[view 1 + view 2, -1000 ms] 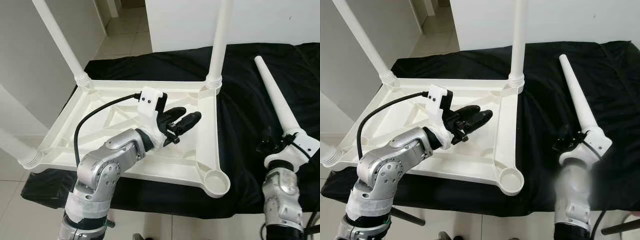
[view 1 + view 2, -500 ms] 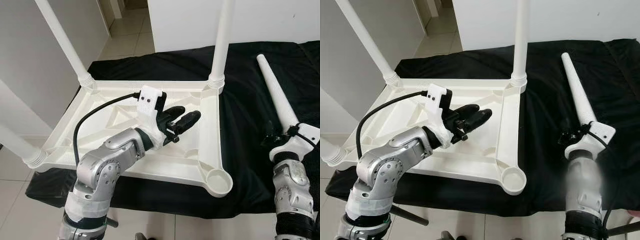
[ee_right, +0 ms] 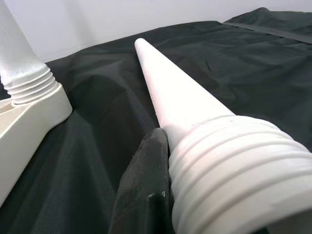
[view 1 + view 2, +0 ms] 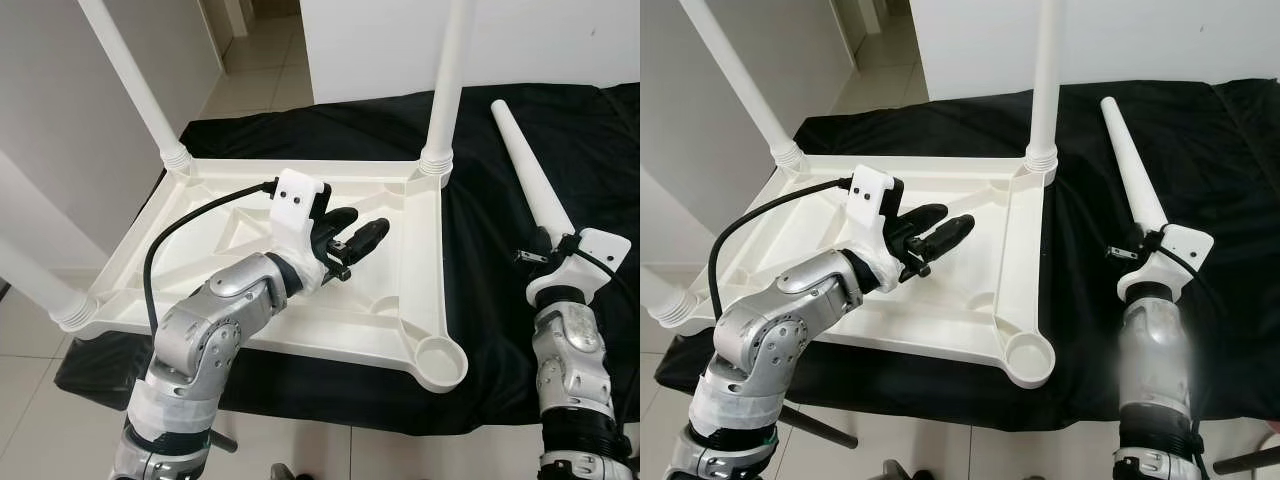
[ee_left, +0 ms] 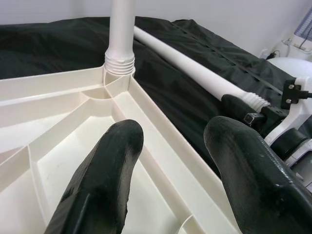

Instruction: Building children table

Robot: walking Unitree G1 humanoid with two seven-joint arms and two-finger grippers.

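Observation:
A white plastic table top (image 4: pixel 200 250) lies upside down on a black cloth. Three white legs stand screwed into its corners: back left (image 4: pixel 130 85), back right (image 4: pixel 447 80) and front left (image 4: pixel 40 290). The front right socket (image 4: pixel 437 358) is empty. My left gripper (image 4: pixel 358 225) hovers open over the underside, its fingers (image 5: pixel 105 180) holding nothing. To the right of the table top, my right gripper (image 4: pixel 545 258) is shut on the threaded end of the loose fourth leg (image 4: pixel 525 170), whose tip points away from me. One finger (image 3: pixel 144 185) presses against the threads of the leg (image 3: pixel 180 107).
The black cloth (image 4: pixel 600 140) covers a low stand, with its front edge close to me. Tiled floor (image 4: pixel 250 70) and white walls lie to the left and behind. The cloth on the right has open space around the loose leg.
My right arm has reached farther forward, and the loose leg has swung a little towards the table top. The left gripper has shifted slightly left. The camera has moved a bit.

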